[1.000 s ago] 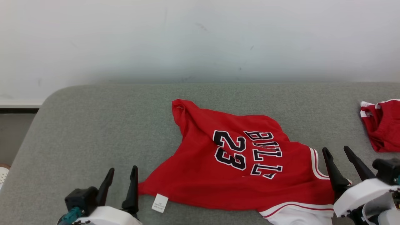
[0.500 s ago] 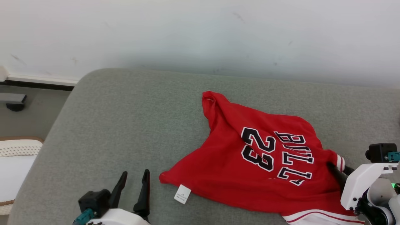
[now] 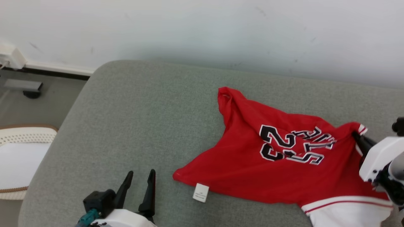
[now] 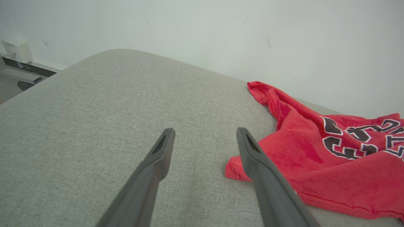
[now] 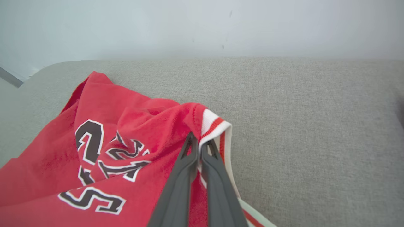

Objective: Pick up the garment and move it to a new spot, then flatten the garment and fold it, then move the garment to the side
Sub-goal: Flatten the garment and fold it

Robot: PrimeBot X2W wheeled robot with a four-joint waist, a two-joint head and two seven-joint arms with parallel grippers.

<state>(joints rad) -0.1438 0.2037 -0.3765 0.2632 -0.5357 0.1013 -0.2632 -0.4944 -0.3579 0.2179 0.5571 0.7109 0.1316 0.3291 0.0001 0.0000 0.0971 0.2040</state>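
The garment (image 3: 252,164) is a red basketball jersey with black-and-white lettering and white trim, lying crumpled on the grey cushioned surface (image 3: 126,126). My right gripper (image 3: 356,136) is shut on the jersey's white-trimmed edge at its right side. In the right wrist view the two fingers of the right gripper (image 5: 199,142) pinch the red-and-white hem of the garment (image 5: 104,151). My left gripper (image 3: 140,178) stands open above the cushion, just left of the jersey's lower corner. The left wrist view has the left gripper (image 4: 203,137) empty, the garment (image 4: 315,157) to its right.
A white label (image 3: 200,192) hangs from the jersey's near edge. A white wall (image 3: 202,31) rises behind the cushion. Off the cushion's left edge, on the floor, stands a pale basket (image 3: 22,157). Bare cushion stretches left and behind the jersey.
The camera has swung left. My right gripper has closed on the jersey's trimmed edge and pulled it across the cushion, bunching the lettering. The left gripper has stayed open.
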